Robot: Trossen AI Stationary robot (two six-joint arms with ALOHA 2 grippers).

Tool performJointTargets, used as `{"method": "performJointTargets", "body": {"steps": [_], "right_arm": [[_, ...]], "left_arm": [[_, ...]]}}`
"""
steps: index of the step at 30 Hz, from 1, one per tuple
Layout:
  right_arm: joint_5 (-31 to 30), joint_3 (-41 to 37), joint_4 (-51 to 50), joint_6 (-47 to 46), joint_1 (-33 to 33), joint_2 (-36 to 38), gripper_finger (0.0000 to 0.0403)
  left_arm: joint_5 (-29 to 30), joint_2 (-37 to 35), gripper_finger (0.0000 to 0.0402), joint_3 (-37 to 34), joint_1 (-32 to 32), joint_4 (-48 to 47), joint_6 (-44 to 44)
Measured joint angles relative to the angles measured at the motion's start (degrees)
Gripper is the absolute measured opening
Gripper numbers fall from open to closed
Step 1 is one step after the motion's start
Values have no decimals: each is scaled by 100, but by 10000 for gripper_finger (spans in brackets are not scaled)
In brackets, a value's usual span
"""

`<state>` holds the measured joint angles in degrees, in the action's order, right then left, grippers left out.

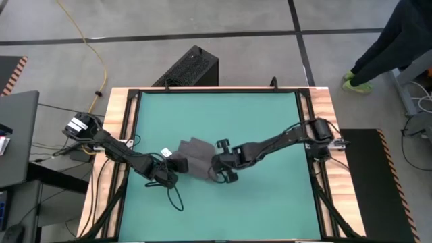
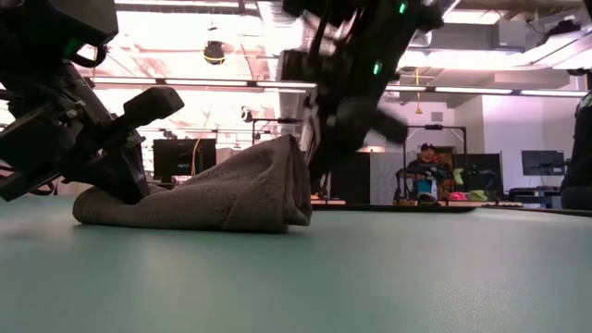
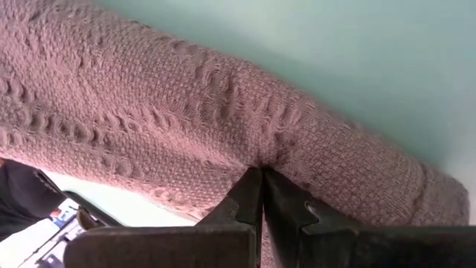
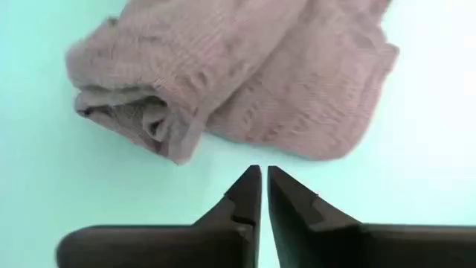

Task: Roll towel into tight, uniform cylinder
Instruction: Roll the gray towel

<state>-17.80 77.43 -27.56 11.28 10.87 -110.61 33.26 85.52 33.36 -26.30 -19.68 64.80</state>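
The dark grey towel (image 1: pixel 196 158) lies bunched and partly rolled on the teal mat (image 1: pixel 270 128), near the middle. Its small white tag (image 1: pixel 164 153) shows at its left end. In the low view the towel (image 2: pixel 213 194) is a low lump, higher at one end. My left gripper (image 1: pixel 172 167) is at the towel's left end, shut on it. My right gripper (image 1: pixel 219 170) is slightly open at the towel's right end. In the right wrist view its tips (image 4: pixel 260 171) stand over bare mat just short of the towel's edge (image 4: pixel 260 152). A rolled end (image 4: pixel 134 119) shows there. My left gripper pinches a pucker of the towel's cloth (image 3: pixel 262 160) between its two shut fingers (image 3: pixel 245 197); the cloth gathers into a crease at the tips. It comes slanting down from the table's left (image 2: pixel 120 180). The towel rests on the mat; the number of layers cannot be told.
Black rails frame the mat (image 1: pixel 121 135). A black cable loop (image 1: pixel 177 199) hangs from the left arm. A black box (image 1: pixel 192 67) stands beyond the far edge, and a person (image 1: pixel 391 40) stands at the far right, off the table.
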Motion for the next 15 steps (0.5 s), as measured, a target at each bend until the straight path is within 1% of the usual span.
{"method": "performJointTargets", "body": {"steps": [3, 6, 8, 10, 12, 15], "right_arm": [[50, 2, -199, -205, 125, 305, 58], [420, -4, -53, -151, 351, 623, 87], [509, 3, 238, -102, 539, 857, 116], [516, 20, 378, 242, 741, 1034, 150], [267, 16, 339, 802, 957, 1078, 188], [-483, 2, 356, 1372, 1206, 1001, 242]], "left_arm": [[-65, -3, 0, 4, 0, 0, -129], [-128, -5, 0, 7, 0, 7, -202], [-134, -7, 0, 7, 0, 4, -262], [-146, -7, 0, 7, 0, 1, -306], [-152, -7, 0, 9, 0, -7, -314], [-161, -7, 0, 11, 0, 9, -315]]}}
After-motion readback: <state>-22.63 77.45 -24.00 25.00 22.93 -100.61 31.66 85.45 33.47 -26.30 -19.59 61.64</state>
